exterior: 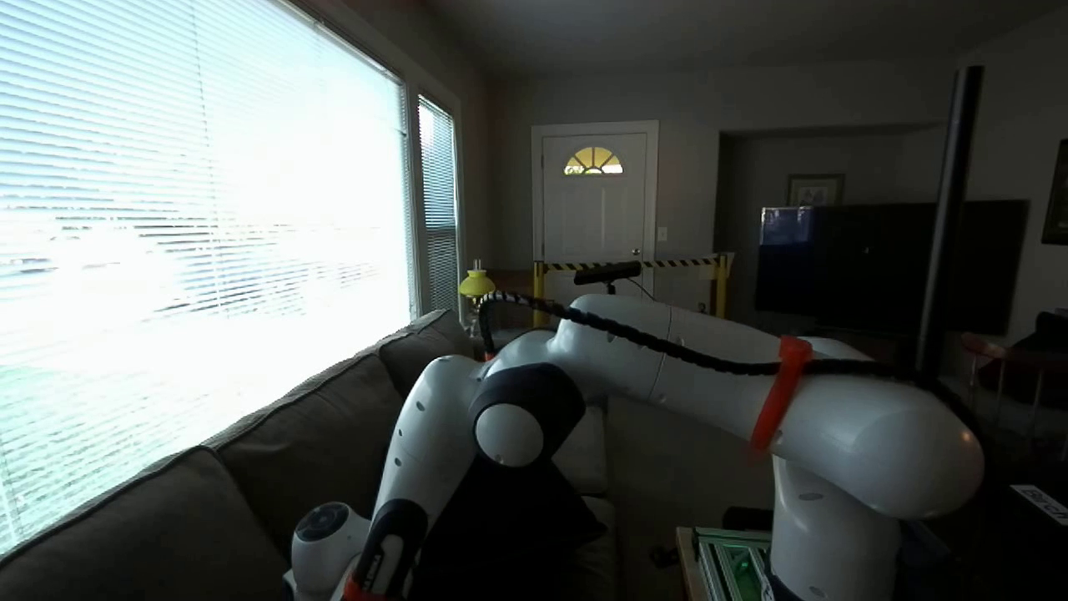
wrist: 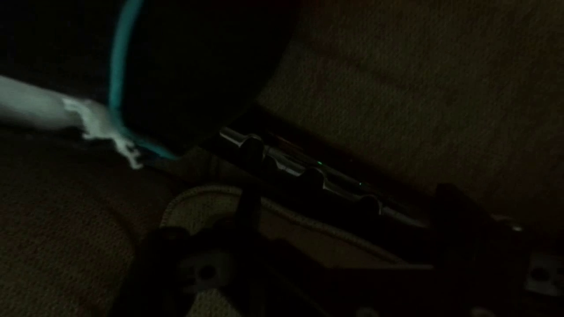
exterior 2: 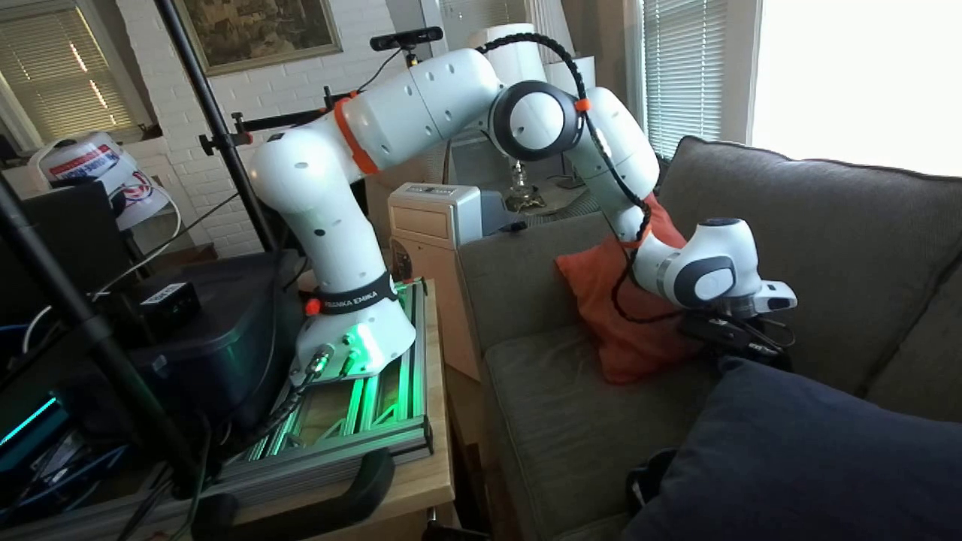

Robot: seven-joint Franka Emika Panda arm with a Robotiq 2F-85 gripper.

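Student: What is the condition of the hand?

Instructor: The black two-fingered gripper [wrist: 350, 196] stands with its fingers spread wide and has hold of nothing that shows. Nearest it is the narrow dark bar with a scalloped, shiny metallic edge [wrist: 293, 165], lying aslant across the finger gap in the wrist view; contact is too dark to judge.

Student: What could go wrong?

Instructor: Closing on a slanted bar could twist it loose. Pressing too low could drive the fingertips into the soft grey-brown woven sofa [exterior 2: 586, 421]. The dark rounded article with turquoise edging [wrist: 211, 75], overlapping the bar's far end in that view, could obstruct or be caught.

Student: And the setting?

Instructor: In an exterior view, an orange-red fabric cushion [exterior 2: 631, 353] lies behind the gripper, a dark blue fabric cushion [exterior 2: 812, 458] before it. A bright window with white horizontal blinds [exterior: 209, 209] runs behind the sofa; a white door with a fan-shaped yellow pane [exterior: 588, 217] stands in the far wall.
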